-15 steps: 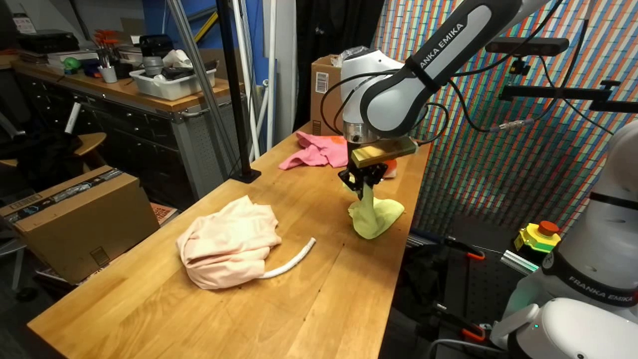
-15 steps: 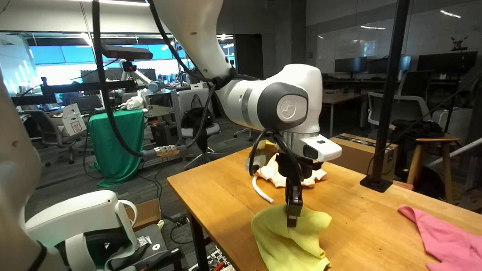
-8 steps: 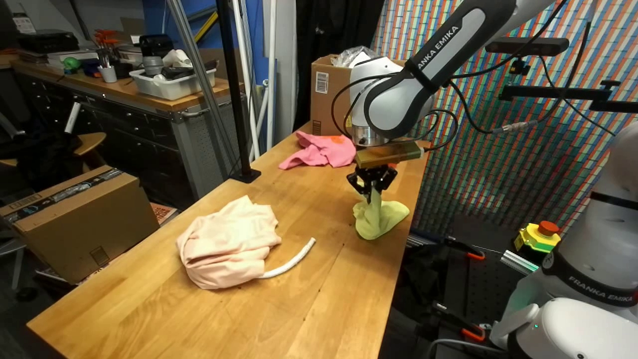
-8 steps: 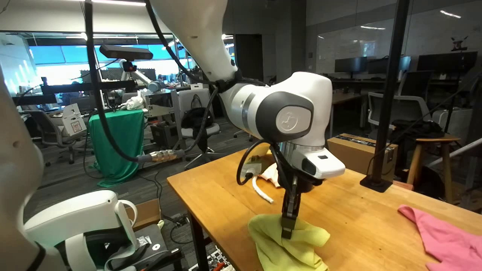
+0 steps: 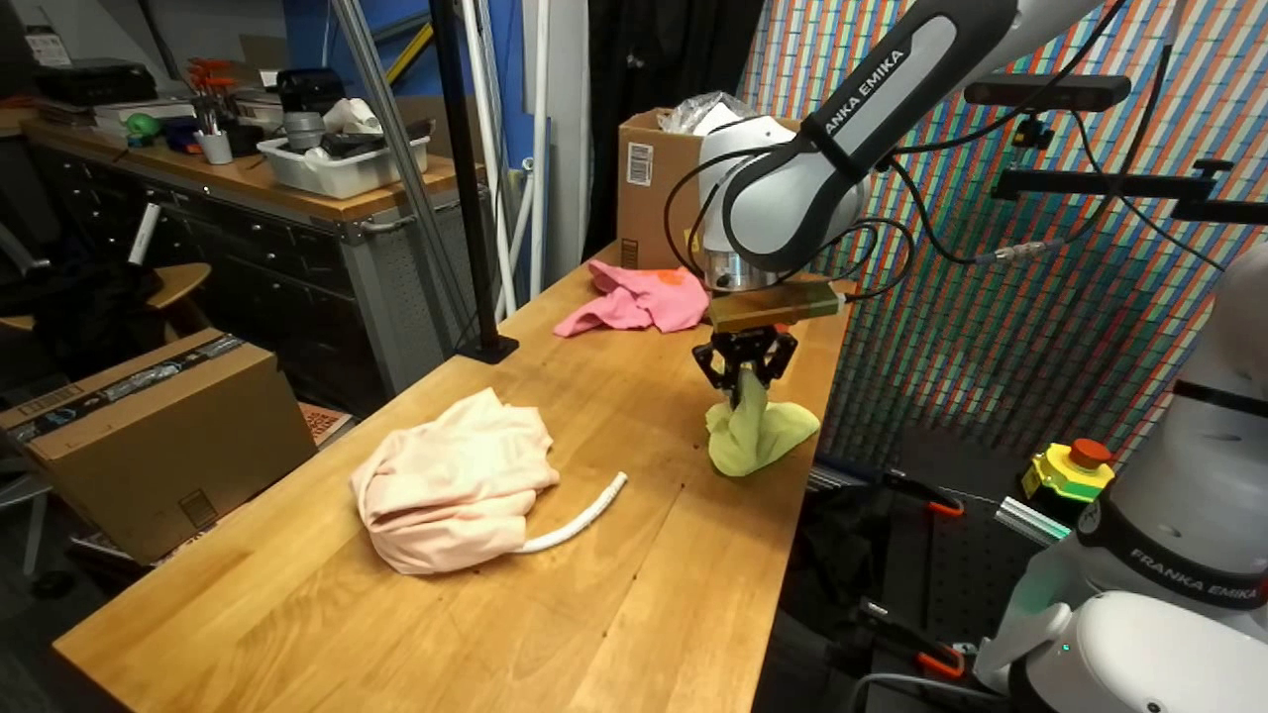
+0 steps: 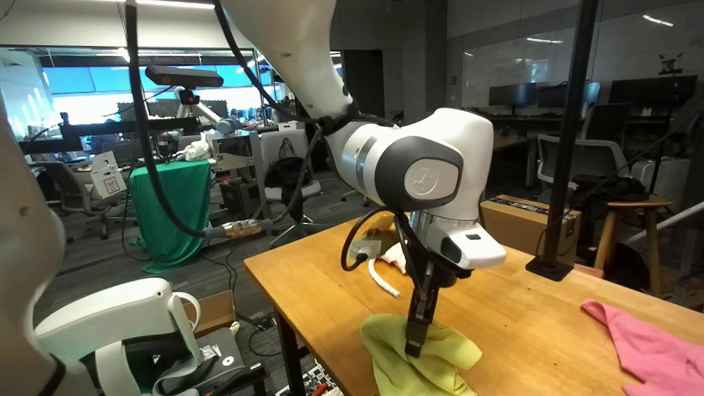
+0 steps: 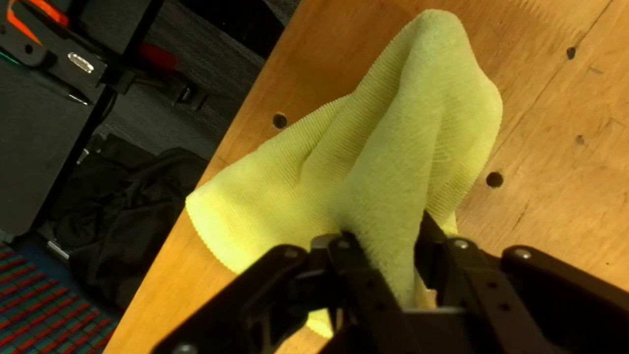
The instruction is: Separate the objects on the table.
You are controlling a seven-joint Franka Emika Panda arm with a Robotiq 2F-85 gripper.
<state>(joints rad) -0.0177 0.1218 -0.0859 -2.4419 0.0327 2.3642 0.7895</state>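
The yellow-green cloth [image 7: 383, 147] lies bunched on the table [image 5: 634, 634], near the robot-side edge, with one fold raised. My gripper [image 7: 385, 226] stands over it, pointing down. Its jaws are partly apart around that fold, and a small gap shows beside the cloth in the wrist view. In an exterior view the fingertip [image 6: 413, 347] rests low against the cloth. Apart from it, the pink cloth [image 5: 634, 302] lies toward the table's far end. The cream-beige cloth [image 5: 456, 475] sits crumpled at the opposite side, and the white cord [image 5: 580, 527] sticks out from its edge.
A black post [image 5: 485, 349] rises from the table's long edge. A cardboard box [image 5: 649, 188] stands at the far end behind the arm. Another cardboard box [image 5: 168, 446] is below, beside the table. Cables [image 5: 897, 238] hang around the wrist.
My gripper has come lower and shifted slightly toward the table's robot-side edge, with the yellow-green cloth moving along. Its jaws look slightly wider now. The pink cloth, cream-beige cloth and cord have stayed put.
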